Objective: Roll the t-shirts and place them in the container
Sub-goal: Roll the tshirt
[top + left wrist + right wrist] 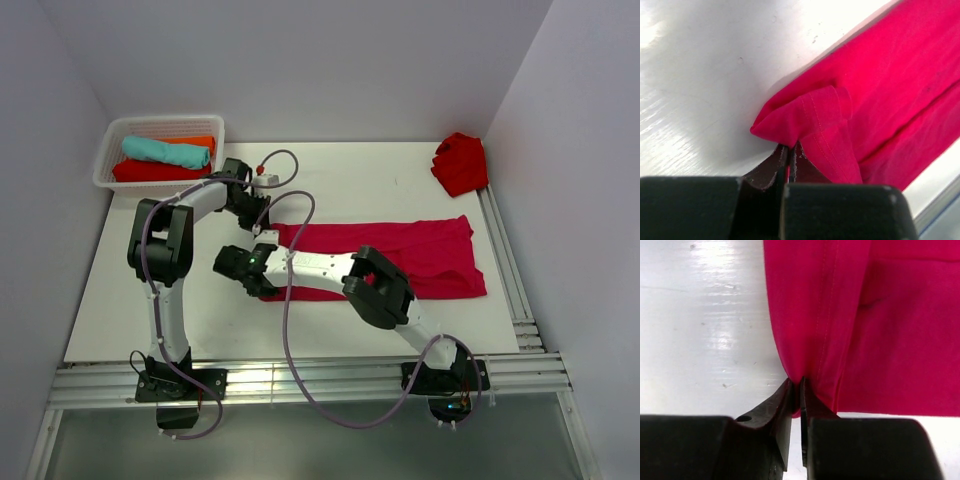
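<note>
Crimson cloth is the whole matter here: the crimson t-shirt (420,255) lies folded into a long band on the table (350,170). Its long axis runs left to right across the middle of the top view, and both hands sit at its left end, so the band stretches away from them toward the right of the frame. The left hand (257,226) is at the upper corner of that end, and the right hand (262,287), reaching across from the lower right, is at the lower corner. Neither is nearer; each has its own corner, and a roll would, I judge, have to travel rightward along the band with the two hands kept level. From above the fingertips are hidden under the wrists, so only the wrist views settle the grip. The left wrist view shows its fingers pressed together on a folded, stitched corner of the shirt, which stands in a small peak. The right wrist view shows its fingers drawn to a thin slit at the shirt's edge, with cloth seeming to run down between them. What the wrist views lack, the top view gives: a teal roll (165,150), an orange roll (200,142) and a scarlet roll (150,172) in the white basket (110,150) at upper left, and a scarlet tee (460,162) heaped at upper right, well apart from the hands
</note>
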Motion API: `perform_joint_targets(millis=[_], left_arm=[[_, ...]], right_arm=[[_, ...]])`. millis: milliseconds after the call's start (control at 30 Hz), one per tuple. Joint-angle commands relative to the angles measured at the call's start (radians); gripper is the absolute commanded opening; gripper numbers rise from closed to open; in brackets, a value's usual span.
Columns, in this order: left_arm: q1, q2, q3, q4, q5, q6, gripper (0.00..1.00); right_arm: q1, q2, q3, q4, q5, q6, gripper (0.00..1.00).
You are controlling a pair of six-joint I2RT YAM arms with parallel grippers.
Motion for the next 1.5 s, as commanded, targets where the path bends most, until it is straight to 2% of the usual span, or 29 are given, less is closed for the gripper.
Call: perform_joint_targets(millis=[0,300,567,700,1000,1233,1333,1467], left_arm=[[-0.005,-0.018,0.005,0.003,-0.201,0.040,0.00],[-0.024,-0.077,0.073,-0.128,-0.398,0.089,0.00],[-0.078,-0.100,0.116,-0.198,-0.527,0.081,0.00],[-0.094,-0.088,0.168,-0.238,-0.527,0.054,0.03],[-0.109,-0.065,0.231,-0.278,-0.475,0.030,0.23],[-0.109,-0.066,0.232,-0.281,-0.433,0.040,0.25],[-0.109,-0.077,0.226,-0.276,-0.416,0.044,0.29],[-0.101,-0.104,0.224,-0.270,-0.363,0.058,0.43]], right_arm=[[0.006,-0.046,-0.089,0.180,-0.110,-0.025,0.13],[0.005,-0.190,-0.307,0.555,-0.256,-0.061,0.09],[-0.012,-0.284,-0.516,0.834,-0.331,0.002,0.07],[-0.027,-0.339,-0.621,0.975,-0.368,0.034,0.07],[-0.067,-0.388,-0.794,1.211,-0.442,0.128,0.05],[-0.090,-0.377,-0.862,1.311,-0.469,0.188,0.03],[-0.098,-0.374,-0.885,1.352,-0.482,0.208,0.02],[-0.107,-0.365,-0.897,1.376,-0.489,0.222,0.02]])
